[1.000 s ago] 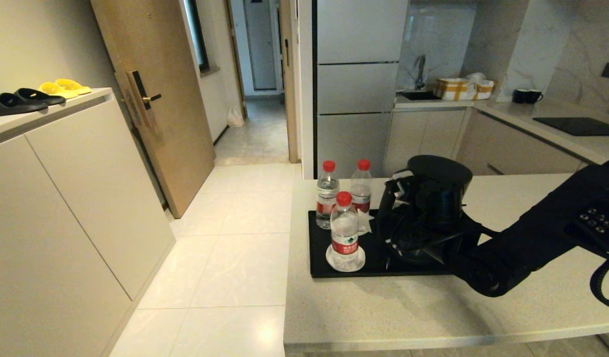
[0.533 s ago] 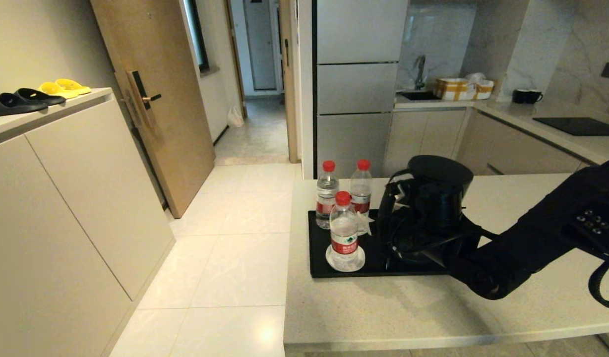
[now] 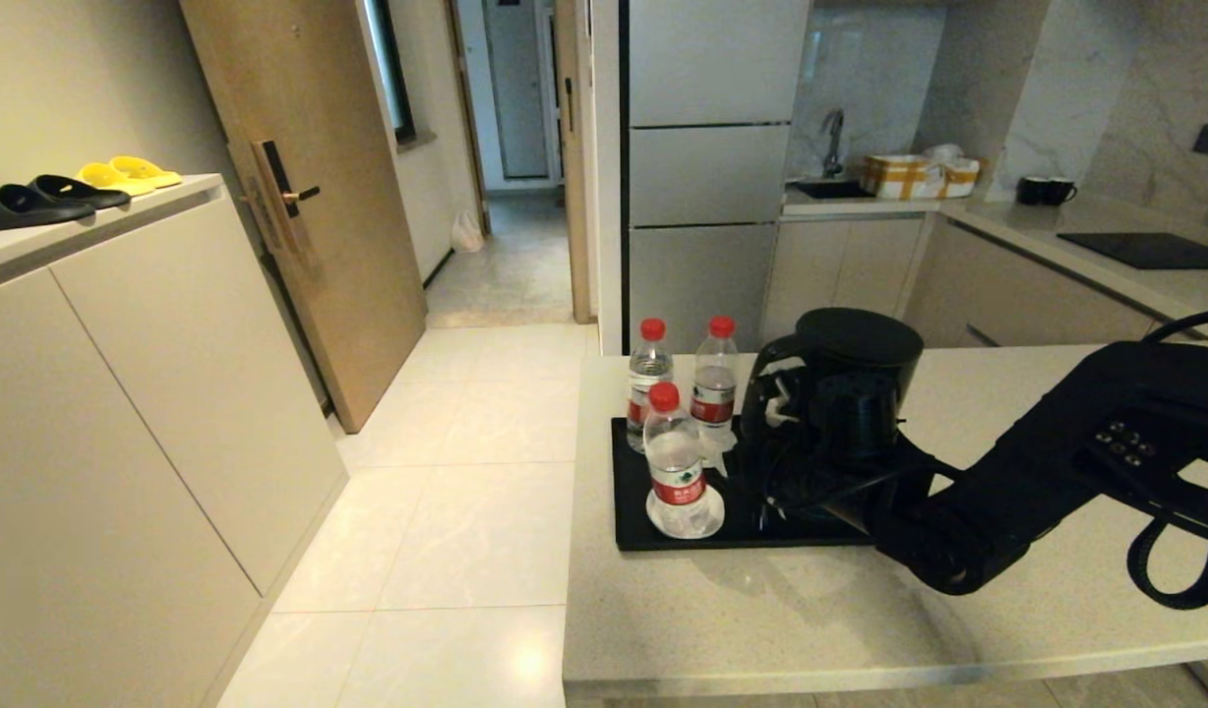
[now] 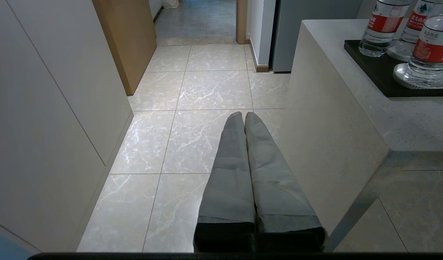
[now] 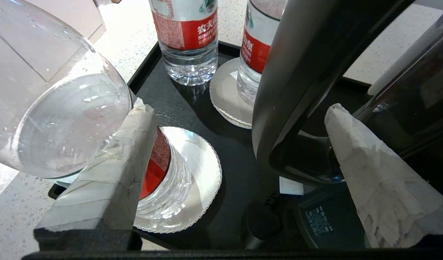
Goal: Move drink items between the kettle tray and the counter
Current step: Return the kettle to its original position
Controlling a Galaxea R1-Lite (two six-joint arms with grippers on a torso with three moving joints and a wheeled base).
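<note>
Speckled beige counter (image 3: 820, 619) carries the black kettle tray (image 3: 632, 511), where the black kettle (image 3: 865, 364) stands at 3 o'clock of three red-capped water bottles (image 3: 674, 462). Right gripper (image 5: 239, 137) is spread wide astride the kettle's loop handle (image 5: 297, 79); left gripper (image 4: 244, 121), fingers pressed together, hangs over the floor

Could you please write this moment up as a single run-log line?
right gripper: open, astride kettle handle, one finger against front bottle | left gripper: shut, parked over floor | tray: three bottles, kettle
</note>
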